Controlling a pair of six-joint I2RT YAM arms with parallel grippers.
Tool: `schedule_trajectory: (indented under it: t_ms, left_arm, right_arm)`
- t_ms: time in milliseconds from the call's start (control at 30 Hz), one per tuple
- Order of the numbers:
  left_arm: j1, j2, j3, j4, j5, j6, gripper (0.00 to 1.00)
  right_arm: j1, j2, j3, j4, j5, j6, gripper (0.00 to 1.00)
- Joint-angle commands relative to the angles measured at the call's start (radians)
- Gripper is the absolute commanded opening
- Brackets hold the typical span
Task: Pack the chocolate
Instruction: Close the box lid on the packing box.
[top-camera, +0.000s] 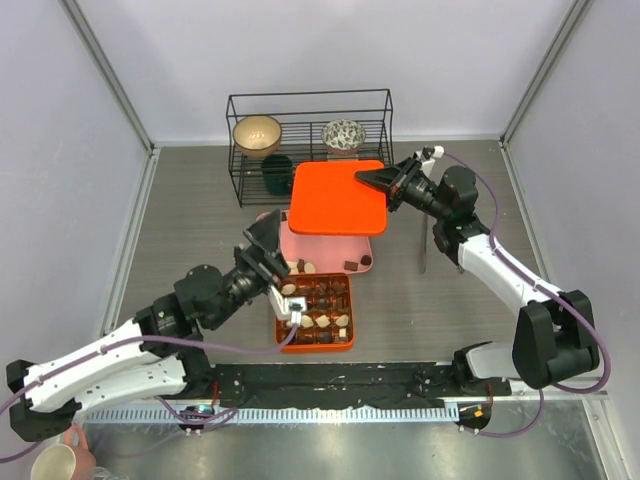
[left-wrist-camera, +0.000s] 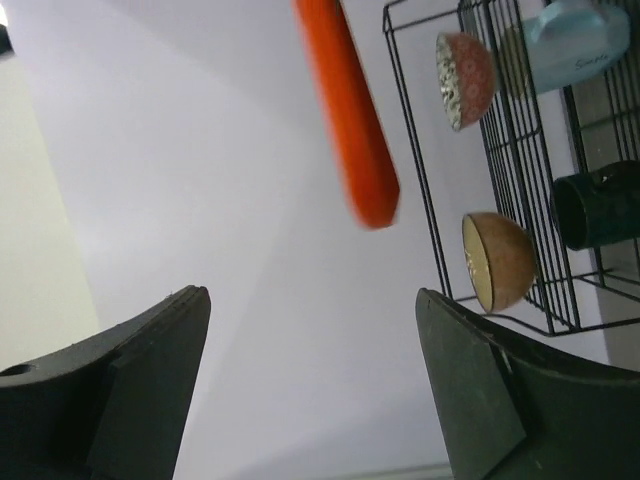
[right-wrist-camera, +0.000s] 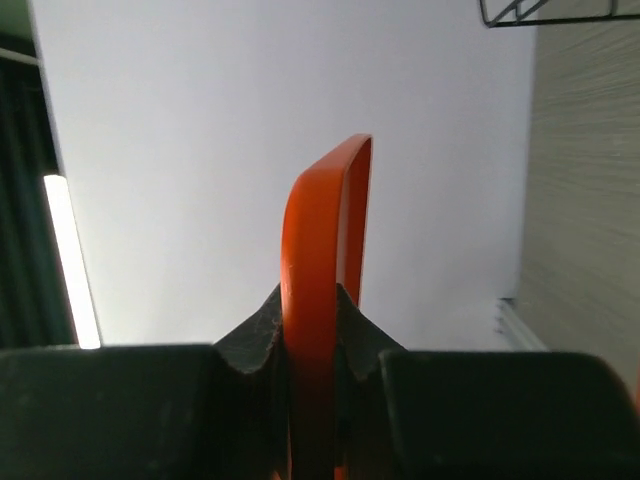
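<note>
The right gripper is clamped tight on the edge of the orange lid, holding it flat in the air above the pink tray. The left gripper is wide open and empty, hovering by the box. Most of the chocolate sits in the box's cells, and a few pieces lie on the tray. This looks like the closing step. Next, the lid must come forward, line up square with the box on the desk, and go down evenly.
</note>
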Motion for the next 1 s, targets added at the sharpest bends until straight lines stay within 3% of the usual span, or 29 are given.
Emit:
schedule_trajectory:
  t_ms: [0,67,100,200,400,567,700,767,967]
  left_arm:
    - [0.0,0.082,0.258,-0.146,-0.273,-0.403,0.88]
    - [0.002,0.107,0.334,-0.235,-0.322,-0.518,0.87]
    - [0.002,0.136,0.414,-0.273,-0.337,-0.659,0.87]
    - [0.054,0.178,0.51,-0.422,-0.333,-0.887,0.88]
    - [0.224,0.311,0.702,-0.787,-0.209,-1.216,0.96]
    - [0.42,0.553,0.955,-1.004,-0.012,-1.392,0.92]
    - [0.539,0.622,0.991,-1.039,0.171,-1.521,0.91]
    - [0.609,0.621,0.971,-1.033,0.233,-1.581,0.9]
    - [0.839,0.512,0.738,-0.926,0.474,-1.662,0.84]
  right_arm:
    - [-0.002,-0.021,0.096,-0.285,-0.102,-0.4,0.06]
    - [-0.002,-0.028,0.101,-0.341,-0.115,-0.465,0.05]
    - [-0.002,-0.031,0.099,-0.37,-0.132,-0.497,0.05]
    - [0.001,-0.053,0.114,-0.527,-0.133,-0.66,0.05]
    - [0.013,-0.136,0.061,-0.671,-0.192,-0.844,0.05]
    - [0.062,-0.235,-0.033,-0.68,-0.189,-0.919,0.05]
    - [0.125,-0.321,-0.123,-0.6,-0.149,-0.909,0.05]
    - [0.151,-0.347,-0.183,-0.475,-0.127,-0.895,0.05]
    - [0.185,-0.325,-0.295,-0.188,-0.087,-0.751,0.04]
